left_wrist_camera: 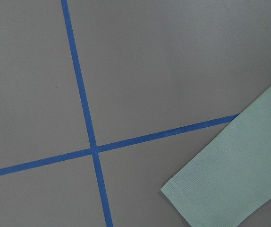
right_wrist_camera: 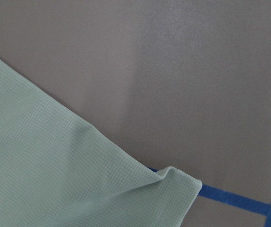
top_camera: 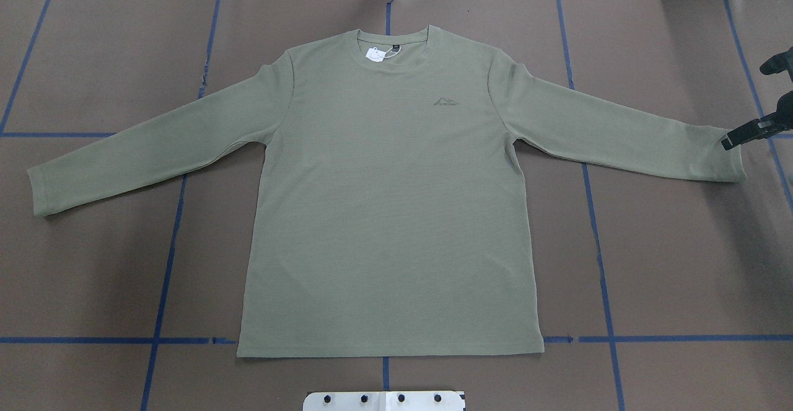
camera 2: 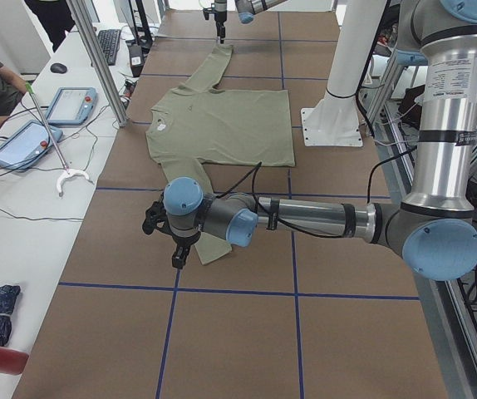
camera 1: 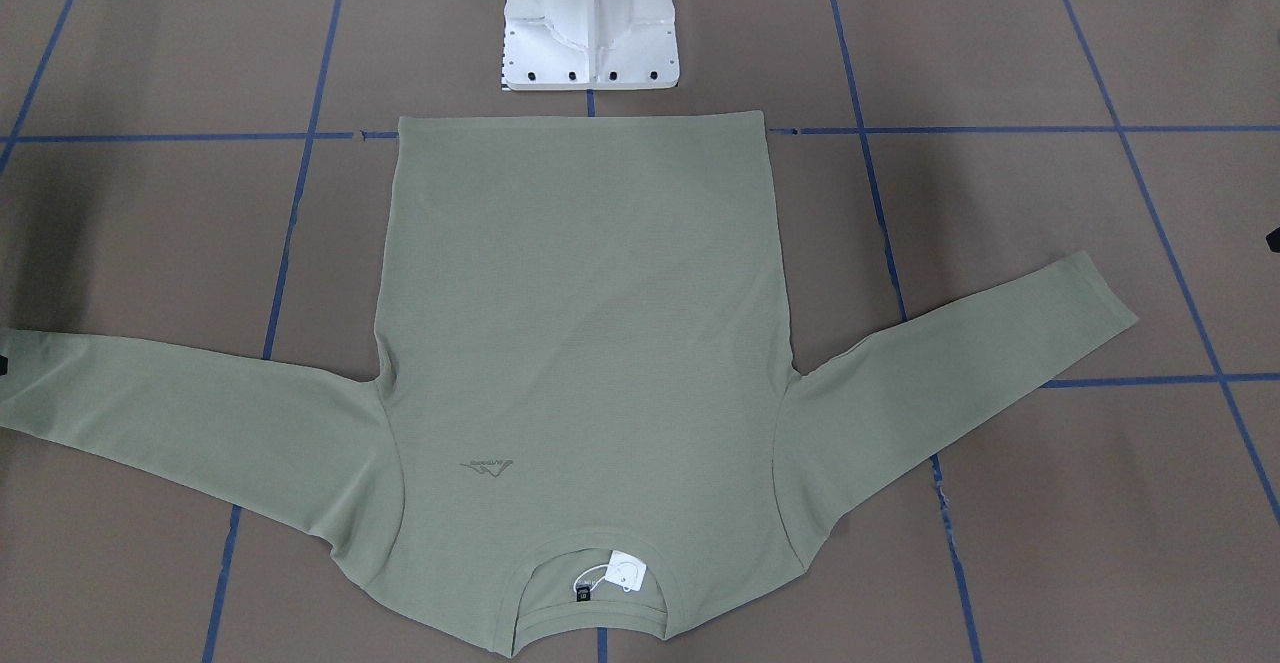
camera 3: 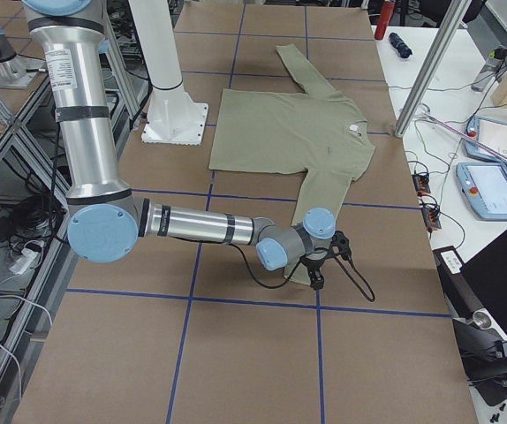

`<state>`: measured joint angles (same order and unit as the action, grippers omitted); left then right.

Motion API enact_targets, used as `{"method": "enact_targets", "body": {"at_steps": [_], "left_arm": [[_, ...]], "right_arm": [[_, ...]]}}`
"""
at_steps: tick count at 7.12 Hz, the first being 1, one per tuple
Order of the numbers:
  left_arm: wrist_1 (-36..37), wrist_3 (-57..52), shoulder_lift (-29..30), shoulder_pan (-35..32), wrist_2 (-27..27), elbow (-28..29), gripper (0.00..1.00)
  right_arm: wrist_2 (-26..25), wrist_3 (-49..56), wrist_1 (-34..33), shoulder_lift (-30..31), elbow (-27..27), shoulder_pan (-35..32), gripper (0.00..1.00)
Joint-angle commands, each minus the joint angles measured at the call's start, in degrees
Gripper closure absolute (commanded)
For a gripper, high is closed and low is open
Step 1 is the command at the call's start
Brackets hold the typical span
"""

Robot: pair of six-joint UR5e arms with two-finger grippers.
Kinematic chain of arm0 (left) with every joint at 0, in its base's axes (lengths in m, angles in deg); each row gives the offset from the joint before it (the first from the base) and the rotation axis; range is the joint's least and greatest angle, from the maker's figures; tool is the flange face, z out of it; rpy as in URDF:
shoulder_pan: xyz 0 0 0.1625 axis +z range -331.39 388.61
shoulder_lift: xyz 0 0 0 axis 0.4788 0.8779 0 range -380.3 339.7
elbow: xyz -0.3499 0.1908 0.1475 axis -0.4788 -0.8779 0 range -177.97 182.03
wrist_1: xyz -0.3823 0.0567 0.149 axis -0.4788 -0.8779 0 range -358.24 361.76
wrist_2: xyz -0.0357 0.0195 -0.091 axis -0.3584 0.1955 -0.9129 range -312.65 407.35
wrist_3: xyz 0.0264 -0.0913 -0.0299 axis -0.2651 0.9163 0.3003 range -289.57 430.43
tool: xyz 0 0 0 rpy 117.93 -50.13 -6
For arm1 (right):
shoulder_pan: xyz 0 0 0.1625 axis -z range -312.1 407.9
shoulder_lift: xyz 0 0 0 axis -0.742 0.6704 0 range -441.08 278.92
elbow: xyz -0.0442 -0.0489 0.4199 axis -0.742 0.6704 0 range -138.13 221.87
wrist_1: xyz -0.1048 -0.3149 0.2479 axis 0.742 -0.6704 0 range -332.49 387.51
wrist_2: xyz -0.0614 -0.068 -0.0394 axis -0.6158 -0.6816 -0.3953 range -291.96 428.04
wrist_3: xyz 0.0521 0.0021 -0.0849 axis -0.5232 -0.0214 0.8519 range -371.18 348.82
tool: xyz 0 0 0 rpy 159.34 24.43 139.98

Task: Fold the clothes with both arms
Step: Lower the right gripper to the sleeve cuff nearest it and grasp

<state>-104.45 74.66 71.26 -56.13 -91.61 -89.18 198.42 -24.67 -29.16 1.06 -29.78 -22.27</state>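
Sage-green long-sleeved shirt (top_camera: 390, 200) laid flat and front-up on the brown surface (top_camera: 669, 262), which is divided by a grid of blue tape lines (top_camera: 598, 256). The hem lies nearest the white base (camera 1: 590, 33) and the collar points away from it. Both sleeves are spread outward and angled slightly toward the hem. A small tonal chest logo (top_camera: 446, 101) is visible. A white hang tag (top_camera: 374, 54) and a black neck label (top_camera: 394, 46) sit inside the neckline.

The right gripper (top_camera: 749, 133) meets the cuff of the sleeve on the robot's right. In the right wrist view the corner of that cuff (right_wrist_camera: 173, 182) is curled up off the surface. Whether this gripper is parted or closed cannot be told.

The left gripper (camera 2: 178, 256) hangs over the end of the opposite sleeve. Its cuff (left_wrist_camera: 230, 189) lies flat beside a tape crossing. Its opening likewise cannot be told.
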Motion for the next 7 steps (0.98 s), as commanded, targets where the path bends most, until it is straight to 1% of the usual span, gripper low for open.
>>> {"method": "enact_targets", "body": {"at_steps": [1,2,3,5,6,7], "left_arm": [[-0.04,-0.01,0.11,0.0,0.0,-0.02,0.0],[-0.04,-0.01,0.11,0.0,0.0,-0.11,0.0],[-0.04,-0.01,0.11,0.0,0.0,-0.2,0.0],[-0.04,0.16,0.11,0.0,-0.09,-0.46,0.0],[-0.04,0.17,0.19,0.0,-0.09,-0.64,0.0],[-0.04,0.17,0.2,0.0,-0.09,-0.64,0.0]], "right_arm": [[-0.12,-0.05,0.16,-0.14,1.25,1.09,0.01],[-0.03,-0.22,0.07,-0.14,1.51,1.61,0.06],[0.05,-0.22,0.07,-0.23,1.43,1.88,0.17],[0.06,-0.22,-0.02,-0.23,1.78,2.15,0.19],[0.06,-0.22,-0.02,-0.23,1.78,2.15,0.27],[0.23,-0.31,-0.02,-0.23,1.6,2.15,0.46]]}}
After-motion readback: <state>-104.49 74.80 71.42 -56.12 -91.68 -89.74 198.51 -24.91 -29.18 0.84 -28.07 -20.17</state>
